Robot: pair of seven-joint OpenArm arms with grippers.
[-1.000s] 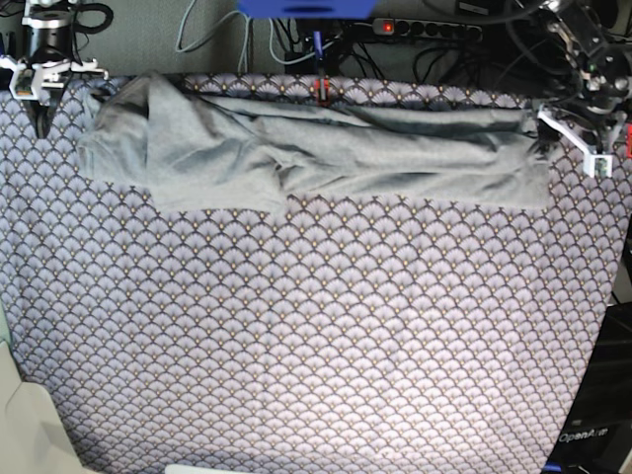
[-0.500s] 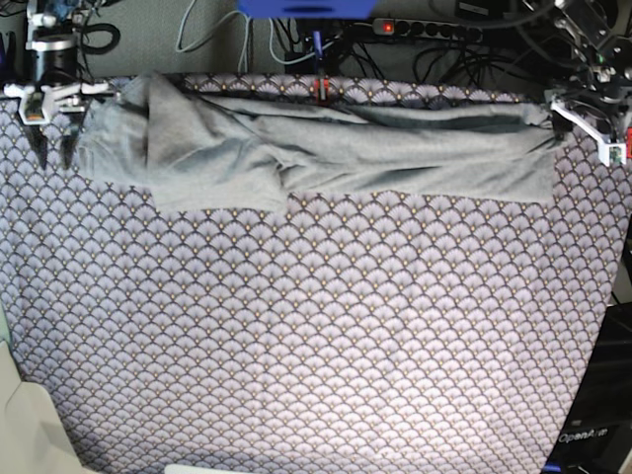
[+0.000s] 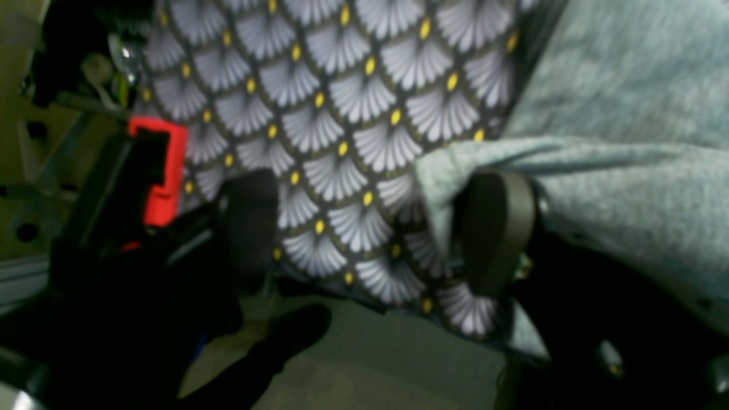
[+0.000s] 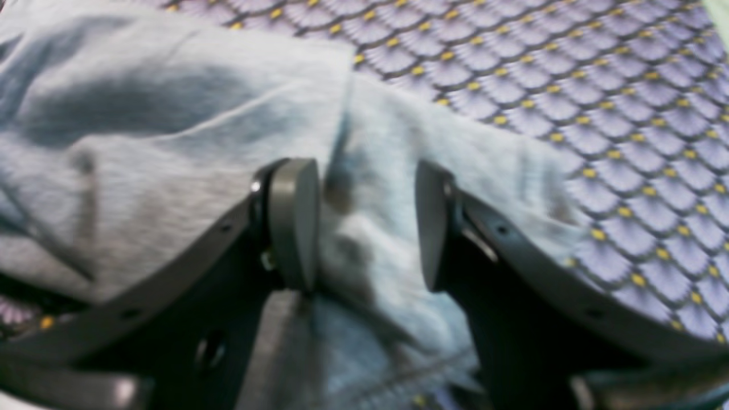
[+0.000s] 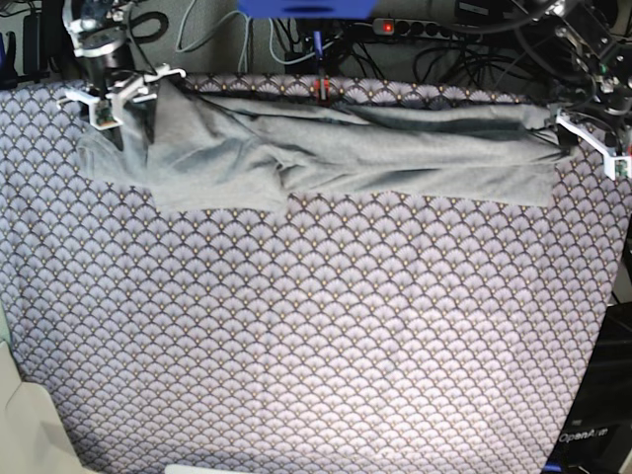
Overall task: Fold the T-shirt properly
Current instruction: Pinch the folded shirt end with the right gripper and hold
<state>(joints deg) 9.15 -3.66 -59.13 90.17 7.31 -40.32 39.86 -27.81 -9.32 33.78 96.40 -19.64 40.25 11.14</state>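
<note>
Base view has the crumpled light grey knit T-shirt [image 5: 326,148] bunched along the far table edge, both the left gripper [image 3: 370,228] and right gripper [image 4: 364,222] spread wide over its ends, so I'd guess pinching comes next.

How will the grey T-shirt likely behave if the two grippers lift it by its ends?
The T-shirt lies creased and bunched, so it will probably sag limply between the grips. Cloth already bulges between the right gripper's open fingers, suggesting soft knit that pinches easily. Only an edge lies by the left gripper, so it might slip.

Black tool [image 3: 370,228] pads (white-framed, red clip)
</note>
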